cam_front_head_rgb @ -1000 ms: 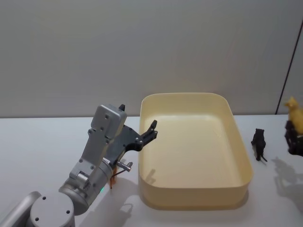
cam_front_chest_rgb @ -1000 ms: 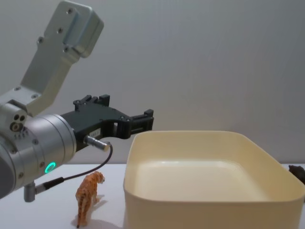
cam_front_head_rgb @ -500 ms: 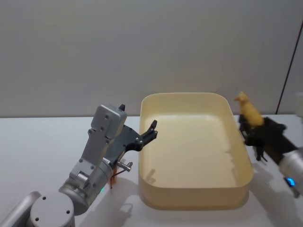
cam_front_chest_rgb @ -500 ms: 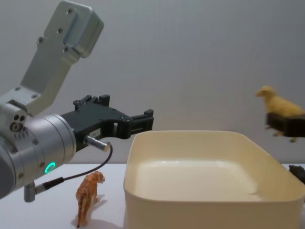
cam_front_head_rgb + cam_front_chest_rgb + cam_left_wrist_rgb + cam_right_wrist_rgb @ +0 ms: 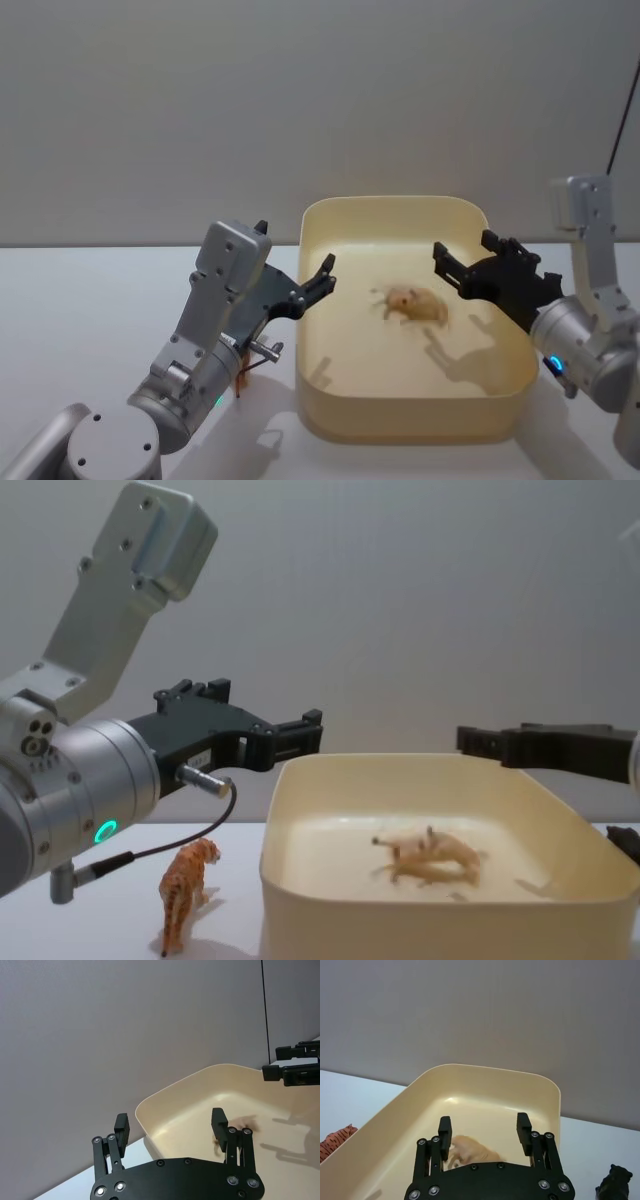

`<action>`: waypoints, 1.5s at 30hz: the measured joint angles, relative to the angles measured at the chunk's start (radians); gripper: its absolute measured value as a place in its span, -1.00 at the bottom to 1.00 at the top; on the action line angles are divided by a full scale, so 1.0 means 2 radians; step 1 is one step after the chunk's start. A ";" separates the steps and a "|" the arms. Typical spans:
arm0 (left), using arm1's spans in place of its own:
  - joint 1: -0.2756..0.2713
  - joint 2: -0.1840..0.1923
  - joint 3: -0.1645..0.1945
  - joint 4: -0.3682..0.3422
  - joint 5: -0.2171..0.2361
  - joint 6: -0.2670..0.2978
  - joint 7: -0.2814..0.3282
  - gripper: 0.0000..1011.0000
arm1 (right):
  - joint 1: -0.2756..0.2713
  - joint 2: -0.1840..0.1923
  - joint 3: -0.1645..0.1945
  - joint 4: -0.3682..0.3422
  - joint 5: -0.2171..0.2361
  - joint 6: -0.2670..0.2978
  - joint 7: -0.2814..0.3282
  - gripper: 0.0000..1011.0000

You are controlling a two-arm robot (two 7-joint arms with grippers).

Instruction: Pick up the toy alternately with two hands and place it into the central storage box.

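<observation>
At the middle of the white table [image 5: 80, 300] we see a large cream-yellow storage box [image 5: 410, 418] with rounded corners and high walls. Inside it, close to its centre, is a small yellowish toy animal [image 5: 412, 304]. It is not upright, and we cannot tell which animal it is or whether it rests on the floor of the box. At three o'clock from the toy, the right gripper [image 5: 463, 262] hovers over the right half of the box, its black fingers spread apart and holding nothing. From its wrist camera the toy shows below the gap between the fingers. At nine o'clock from the box, the left gripper [image 5: 322, 278] hangs just beside the left wall, pointing toward the box, fingers also apart and empty. It is carried on a thick silver arm [image 5: 70, 790] with a green ring light [image 5: 104, 831]. At about eight o'clock from the box, a small orange striped tiger [image 5: 188, 890] stands upright on the table beneath that arm. At three o'clock, outside the right wall, a small black animal figure [image 5: 615, 1182] stands on the table.
</observation>
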 joint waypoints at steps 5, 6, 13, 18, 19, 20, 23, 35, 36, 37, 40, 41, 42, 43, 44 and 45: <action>0.000 0.000 0.000 0.000 0.000 0.000 0.000 0.98 | 0.001 0.000 0.001 0.001 0.000 0.001 0.000 0.73; 0.000 0.000 0.000 0.000 0.000 0.000 0.000 0.98 | 0.000 0.002 0.002 -0.001 0.001 0.001 -0.001 0.79; 0.000 0.000 0.000 0.000 0.000 0.000 0.000 0.98 | -0.012 0.017 0.017 -0.017 0.013 -0.003 -0.018 0.98; 0.000 0.000 0.000 0.000 0.000 0.000 0.000 0.98 | -0.028 0.033 0.032 -0.033 0.024 -0.004 -0.034 0.98; 0.000 0.000 0.000 0.000 0.000 0.000 0.000 0.98 | -0.035 0.040 0.038 -0.039 0.029 -0.004 -0.039 0.98; 0.000 0.000 0.000 0.000 0.000 0.000 0.000 0.98 | -0.039 0.044 0.041 -0.042 0.031 -0.003 -0.041 0.98; 0.000 0.000 0.000 0.000 0.000 0.000 0.000 0.98 | -0.053 0.056 0.052 -0.053 0.040 0.000 -0.051 0.98; 0.000 0.000 0.000 0.000 0.000 0.000 0.000 0.98 | -0.097 0.090 0.079 -0.074 0.057 0.023 -0.070 0.98; 0.000 0.000 0.000 0.000 0.000 0.000 0.000 0.98 | -0.099 0.091 0.080 -0.074 0.057 0.024 -0.071 0.98; 0.000 0.000 0.000 0.000 0.000 0.000 0.000 0.98 | -0.100 0.092 0.080 -0.074 0.057 0.026 -0.071 0.98; 0.000 0.000 0.000 0.000 0.000 0.000 0.000 0.98 | -0.104 0.094 0.081 -0.070 0.055 0.031 -0.070 0.98; 0.000 0.000 0.000 0.000 0.000 0.000 0.000 0.98 | -0.104 0.094 0.081 -0.069 0.054 0.031 -0.070 0.98; 0.000 0.000 0.000 0.000 0.000 0.000 0.000 0.98 | -0.104 0.094 0.081 -0.067 0.053 0.032 -0.069 0.98; 0.000 0.000 0.000 0.000 0.000 0.000 0.000 0.98 | -0.104 0.094 0.080 -0.066 0.052 0.032 -0.069 0.98; 0.000 0.000 0.000 0.000 0.000 0.000 0.000 0.98 | -0.104 0.094 0.080 -0.064 0.050 0.033 -0.068 0.98; 0.000 0.000 0.000 0.000 0.000 0.000 0.000 0.98 | -0.103 0.093 0.079 -0.061 0.047 0.033 -0.066 0.98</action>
